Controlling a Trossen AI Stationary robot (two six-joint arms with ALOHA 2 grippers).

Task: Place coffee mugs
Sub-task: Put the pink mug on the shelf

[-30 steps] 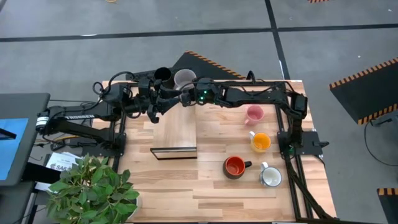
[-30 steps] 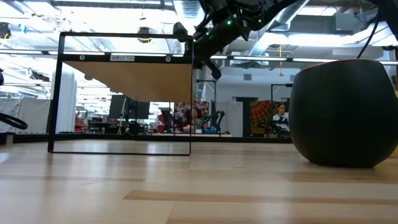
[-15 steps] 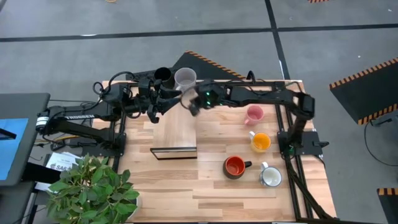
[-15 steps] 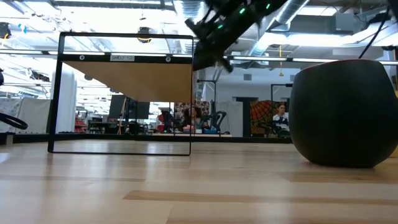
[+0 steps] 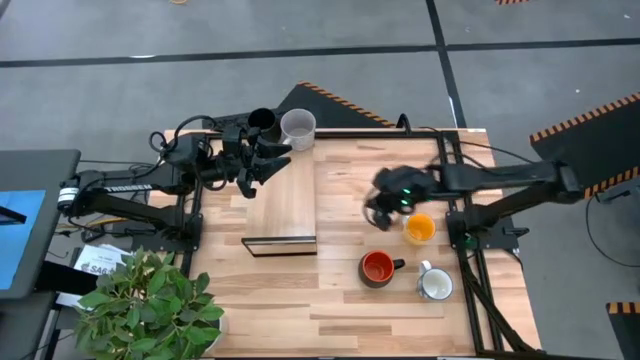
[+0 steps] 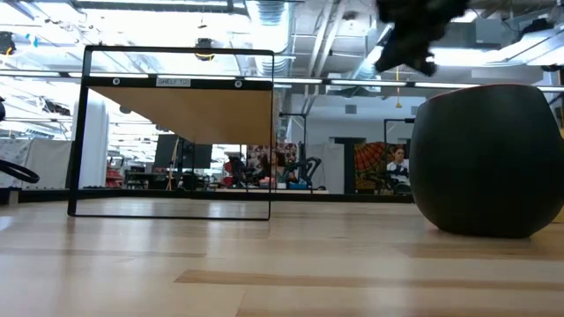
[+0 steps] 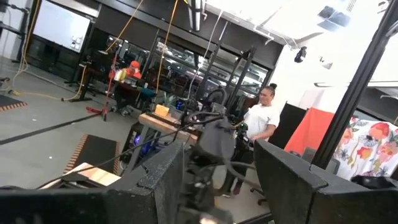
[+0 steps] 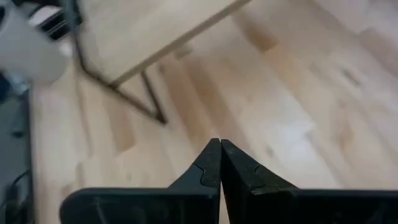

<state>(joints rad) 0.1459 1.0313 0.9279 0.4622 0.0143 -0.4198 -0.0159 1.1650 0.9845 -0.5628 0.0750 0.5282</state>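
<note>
High view: pale grey mug (image 5: 298,128) upright on shelf (image 5: 283,195); right tool (image 5: 378,208) clenched, empty.

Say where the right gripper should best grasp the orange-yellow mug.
Probably the rim: the orange-yellow mug stands upright, mouth open to the top, so one finger inside and one outside, coming from above. Its handle seems to point toward the table's far edge, under the right gripper.

I work in a big robotics lab or workshop hall: grey concrete floor (image 5: 120,30) with hazard-striped mats (image 5: 585,125), exposed ceiling ducts (image 6: 264,13), other rigs and benches behind my wooden table (image 5: 340,300), and a person (image 7: 261,121) standing among the equipment.
</note>
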